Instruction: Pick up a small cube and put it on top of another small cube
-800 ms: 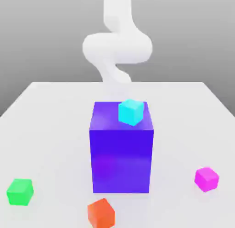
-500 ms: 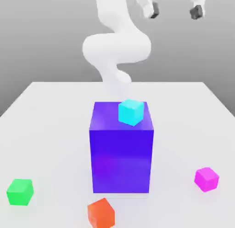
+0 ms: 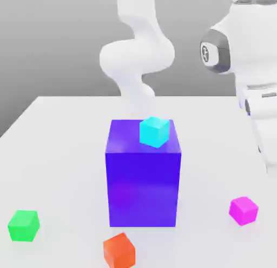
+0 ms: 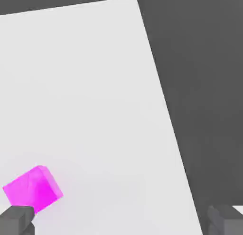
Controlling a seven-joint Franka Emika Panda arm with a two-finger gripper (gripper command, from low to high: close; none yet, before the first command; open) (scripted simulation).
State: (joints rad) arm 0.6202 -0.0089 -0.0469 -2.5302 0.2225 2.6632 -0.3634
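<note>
White worktop (image 3: 65, 132), flat and matte, grey backdrop behind; simulator render.

Jaws: spread as wide as they go, nothing between them. In the hand view both dark fingertips (image 4: 16, 221) show, well apart, with bare worktop in the gap. Gripper (image 4: 123, 222) points down at the surface.

Key relation: small bright magenta cube (image 4: 32, 190) lies off-centre from the jaws, just beside one fingertip and not between the two. It sits rotated, edges skew to the line joining the fingertips. Judgement: a sideways shift toward that fingertip's side, perhaps a wrist turn to square the faces, is needed before descent.

Exterior view: magenta cube (image 3: 243, 210) rests on the worktop below the white arm (image 3: 259, 99), not yet lifted.

Farther off: small cyan cube (image 3: 155, 132) atop the large blue-purple block (image 3: 143, 186), a likely stacking target.
</note>
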